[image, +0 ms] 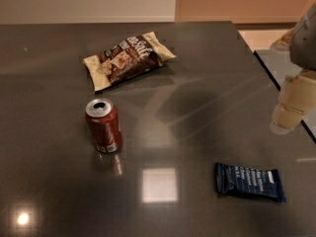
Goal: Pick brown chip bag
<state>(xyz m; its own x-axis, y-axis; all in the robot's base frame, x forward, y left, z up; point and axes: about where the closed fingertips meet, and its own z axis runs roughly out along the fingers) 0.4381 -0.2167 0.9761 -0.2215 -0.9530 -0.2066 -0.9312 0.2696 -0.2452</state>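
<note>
- Table [212, 73]: a dark grey, glossy top that bears three objects. A pale square of reflected light lies near its front centre.
- Brown chip bag [127, 58]: lies flat on the far part of the table, left of centre. Its long axis is slanted, with the right end farther back than the left. The middle is dark brown with white lettering and snack pictures, and the two ends are cream. Both ends look closed, and the contents do not show.
- Can [103, 126]: red, standing upright in front of the bag and apart from it. Its silver top has a dark opening. Whether anything is inside cannot be told.
- Bar wrapper [249, 181]: dark blue and smaller than the bag, lying flat near the front right of the table, well apart from both the can and the bag. It looks closed.
- Gripper [287, 115]: cream-coloured, at the right edge of the view, above the right side of the table and behind the bar wrapper. Whether it is open or closed cannot be told. It is well apart from the brown chip bag and touches none of the three objects.
</note>
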